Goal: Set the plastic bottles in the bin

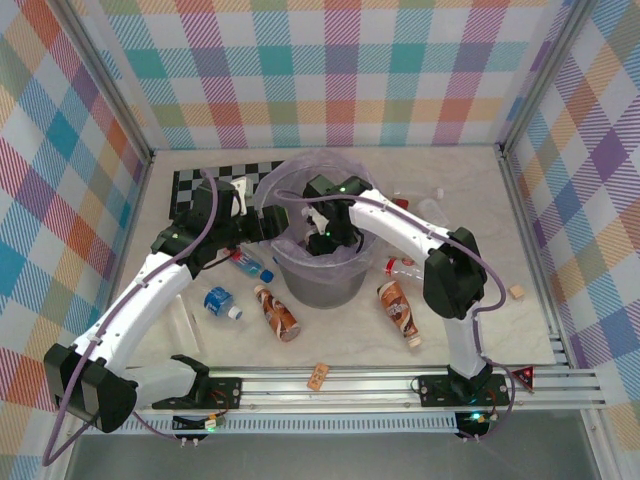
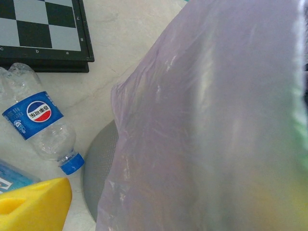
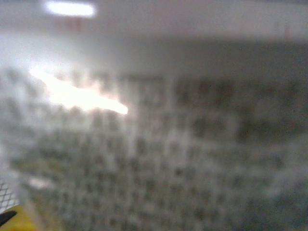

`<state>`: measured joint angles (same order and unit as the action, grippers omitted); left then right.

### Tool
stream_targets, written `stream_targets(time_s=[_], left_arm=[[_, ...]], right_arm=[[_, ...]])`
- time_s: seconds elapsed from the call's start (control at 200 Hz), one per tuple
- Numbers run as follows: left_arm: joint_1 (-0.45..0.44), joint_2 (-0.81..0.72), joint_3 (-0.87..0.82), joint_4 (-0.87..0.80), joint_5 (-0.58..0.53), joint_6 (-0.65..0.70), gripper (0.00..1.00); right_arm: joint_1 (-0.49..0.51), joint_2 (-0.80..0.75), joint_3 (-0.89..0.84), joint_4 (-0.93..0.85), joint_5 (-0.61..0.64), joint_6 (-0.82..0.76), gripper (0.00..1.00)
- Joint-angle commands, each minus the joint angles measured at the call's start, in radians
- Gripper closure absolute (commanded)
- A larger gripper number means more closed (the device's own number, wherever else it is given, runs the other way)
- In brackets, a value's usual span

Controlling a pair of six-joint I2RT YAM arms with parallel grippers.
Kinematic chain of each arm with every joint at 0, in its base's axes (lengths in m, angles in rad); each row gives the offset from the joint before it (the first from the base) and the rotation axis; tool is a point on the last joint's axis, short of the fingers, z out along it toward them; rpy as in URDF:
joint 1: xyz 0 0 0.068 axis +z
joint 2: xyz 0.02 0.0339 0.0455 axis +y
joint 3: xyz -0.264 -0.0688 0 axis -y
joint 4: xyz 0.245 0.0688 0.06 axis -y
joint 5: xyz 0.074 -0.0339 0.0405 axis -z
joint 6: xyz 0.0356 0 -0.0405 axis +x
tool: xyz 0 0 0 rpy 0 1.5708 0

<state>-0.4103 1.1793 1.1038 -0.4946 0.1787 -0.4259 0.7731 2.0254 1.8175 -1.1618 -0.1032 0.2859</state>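
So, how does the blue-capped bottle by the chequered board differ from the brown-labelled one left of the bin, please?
The blue-capped bottle is clear with a blue label band; the brown-labelled bottle is covered in print. The blue-capped bottle lies farther back, the brown-labelled bottle farther forward. Both lie on their sides outside the bin.

Top view: bright, even, sharp; soft shadows.
Left wrist: pale sheen on bin [image 2: 207,120].
Right wrist: heavily blurred; white glare upper left.
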Motion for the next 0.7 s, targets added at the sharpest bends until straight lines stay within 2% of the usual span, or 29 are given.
stream_targets(time_s=[0.0,0.115,0.26,0.3,0.43,0.515,0.695], left_arm=[[-0.008,0.002,-0.012,0.003,-0.008,0.016,0.12],[-0.008,0.003,-0.011,0.004,-0.007,0.016,0.12],[-0.007,0.004,-0.010,0.003,-0.006,0.019,0.12],[-0.008,0.005,-0.010,0.003,-0.005,0.019,0.12],[-0.008,0.001,-0.010,0.002,-0.006,0.019,0.12],[-0.008,0.000,-0.009,0.000,-0.008,0.023,0.12],[-0.007,-0.002,0.027,-0.020,-0.005,0.043,0.10]], right_arm=[[0.011,0.050,-0.063,0.041,-0.014,0.070,0.40],[0.012,0.050,-0.092,0.063,-0.010,0.086,0.38],[0.013,0.016,-0.092,0.065,-0.009,0.087,0.31],[0.013,0.003,-0.081,0.057,-0.007,0.084,0.26],[0.014,-0.050,-0.038,0.025,-0.011,0.070,0.21],[0.014,-0.096,0.003,-0.005,-0.019,0.059,0.12],[0.014,-0.176,0.119,-0.084,-0.003,0.039,0.08]])
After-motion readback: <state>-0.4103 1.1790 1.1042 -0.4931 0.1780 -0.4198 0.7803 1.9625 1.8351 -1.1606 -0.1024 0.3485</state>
